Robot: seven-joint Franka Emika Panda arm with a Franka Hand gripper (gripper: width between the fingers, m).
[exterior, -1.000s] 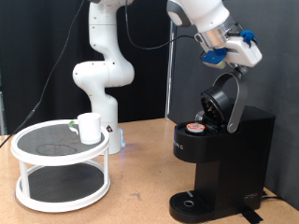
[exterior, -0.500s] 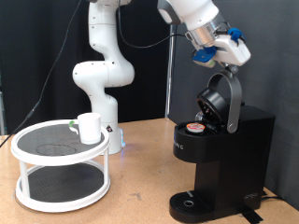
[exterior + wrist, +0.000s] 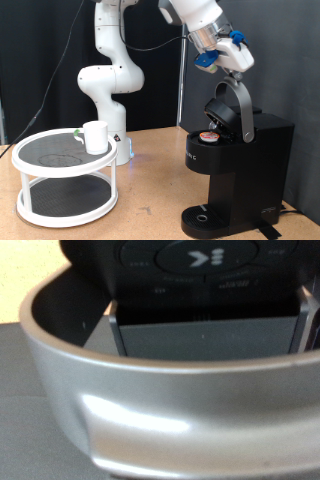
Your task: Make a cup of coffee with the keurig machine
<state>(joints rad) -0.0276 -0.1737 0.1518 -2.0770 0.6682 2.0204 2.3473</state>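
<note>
My end effector (image 3: 232, 62), its opening indiscernible, was pushing the handle of the keurig machine's (image 3: 240, 170) raised lid (image 3: 228, 108); the cup (image 3: 96, 137) stood apart on a tiered stand (image 3: 62, 175).

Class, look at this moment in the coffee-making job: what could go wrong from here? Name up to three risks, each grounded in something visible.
1. The gripper sits at the raised lid of the keurig machine; an off-line push might slip off the handle.
2. A pod rests in the open brew head; if tilted, closing could jam.
3. The cup stands on the white rack, so nothing would catch coffee.
</note>
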